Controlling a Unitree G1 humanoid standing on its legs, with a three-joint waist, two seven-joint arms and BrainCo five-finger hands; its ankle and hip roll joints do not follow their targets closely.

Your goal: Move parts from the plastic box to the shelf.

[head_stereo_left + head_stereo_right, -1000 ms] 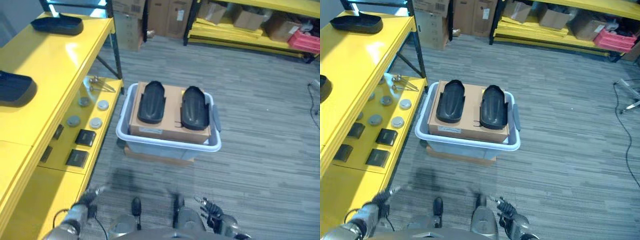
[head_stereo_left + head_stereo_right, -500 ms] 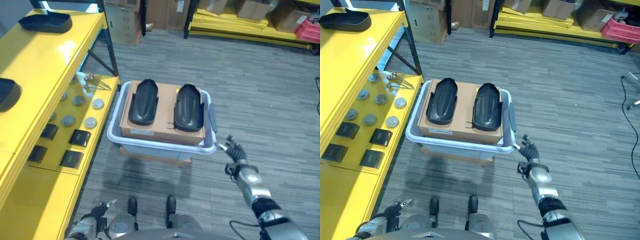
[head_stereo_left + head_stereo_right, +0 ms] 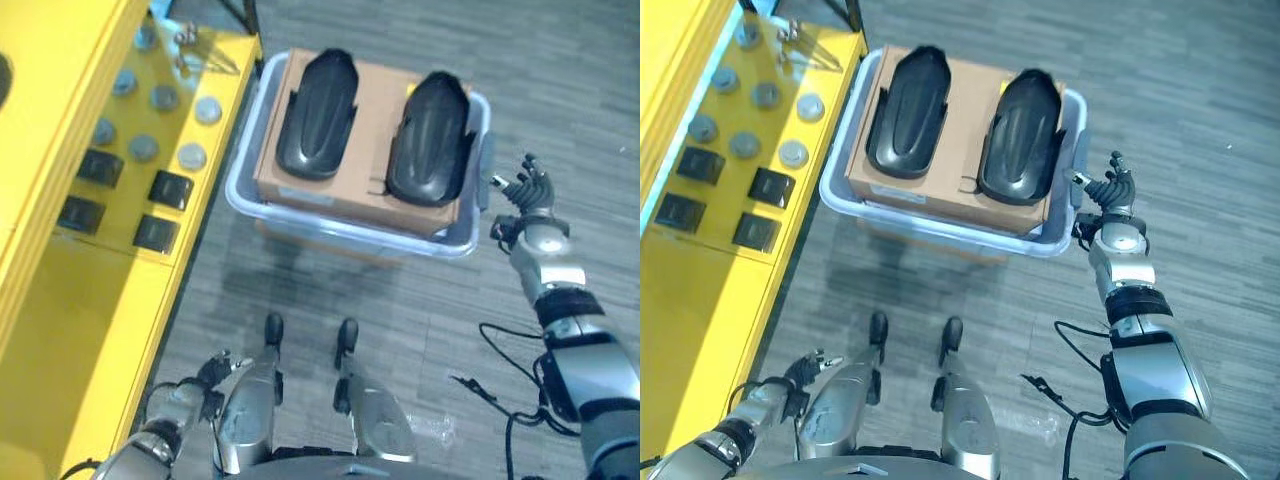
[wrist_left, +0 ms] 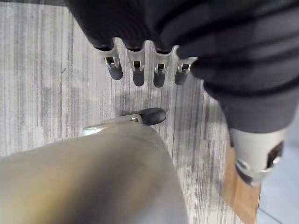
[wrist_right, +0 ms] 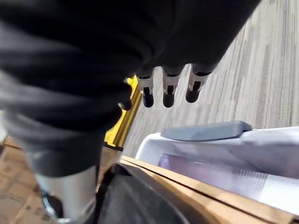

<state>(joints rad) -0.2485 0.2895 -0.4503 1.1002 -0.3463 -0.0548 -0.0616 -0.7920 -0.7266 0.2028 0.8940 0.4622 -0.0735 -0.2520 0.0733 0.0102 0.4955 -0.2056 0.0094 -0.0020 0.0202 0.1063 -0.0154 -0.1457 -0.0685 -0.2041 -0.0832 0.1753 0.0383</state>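
Note:
A pale plastic box stands on the floor and holds a cardboard box. Two black moulded parts lie side by side on the cardboard, the left part and the right part. My right hand hovers open just right of the box's grey side handle, fingers up and holding nothing; its wrist view shows the handle and the cardboard close by. My left hand hangs beside my left leg, open and empty, its fingers straight. The yellow shelf runs along the left.
On the shelf's lower level lie several round metal discs and several black square pieces. A brown board sticks out under the plastic box. Grey carpet floor stretches to the right of the box.
The camera has tipped down and closer to the box. My right hand has risen from low down to beside the box's right handle. The left hand stays low.

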